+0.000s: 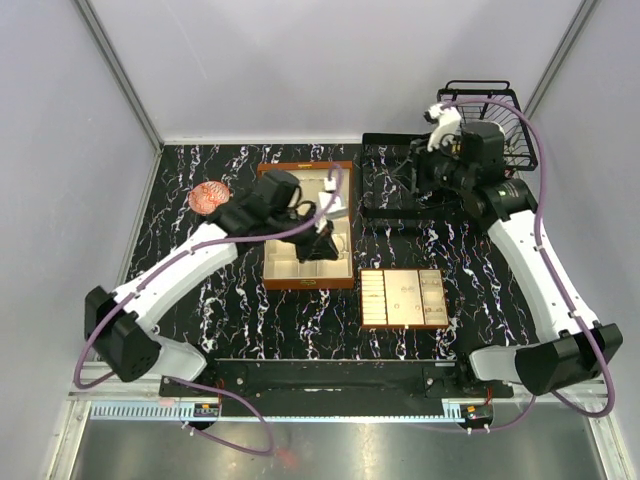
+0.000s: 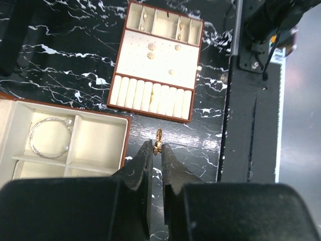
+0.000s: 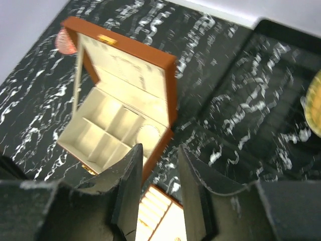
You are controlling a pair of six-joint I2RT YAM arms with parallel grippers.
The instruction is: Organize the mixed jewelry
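My left gripper point(image 2: 156, 145) is shut on a tiny coppery ring point(image 2: 158, 139) held at its fingertips, above the black marbled table just right of the wooden box point(image 2: 100, 119). A silvery wire hoop point(image 2: 49, 137) lies in one of the box's cream compartments. The cream compartment tray point(image 2: 145, 63) lies beyond and holds tiny glinting bits point(image 2: 151, 46). In the top view the left gripper point(image 1: 325, 243) hovers at the box's point(image 1: 308, 284) right side, with the tray point(image 1: 425, 295) to the right. My right gripper point(image 3: 159, 150) is open and empty, high above the black flat board.
A pink round object point(image 1: 210, 196) lies left of the box. A black wire basket point(image 1: 490, 120) stands at the back right. A black flat board point(image 1: 390, 150) lies under the right gripper point(image 1: 418, 178). A yellow object point(image 3: 313, 103) shows at the right wrist view's edge.
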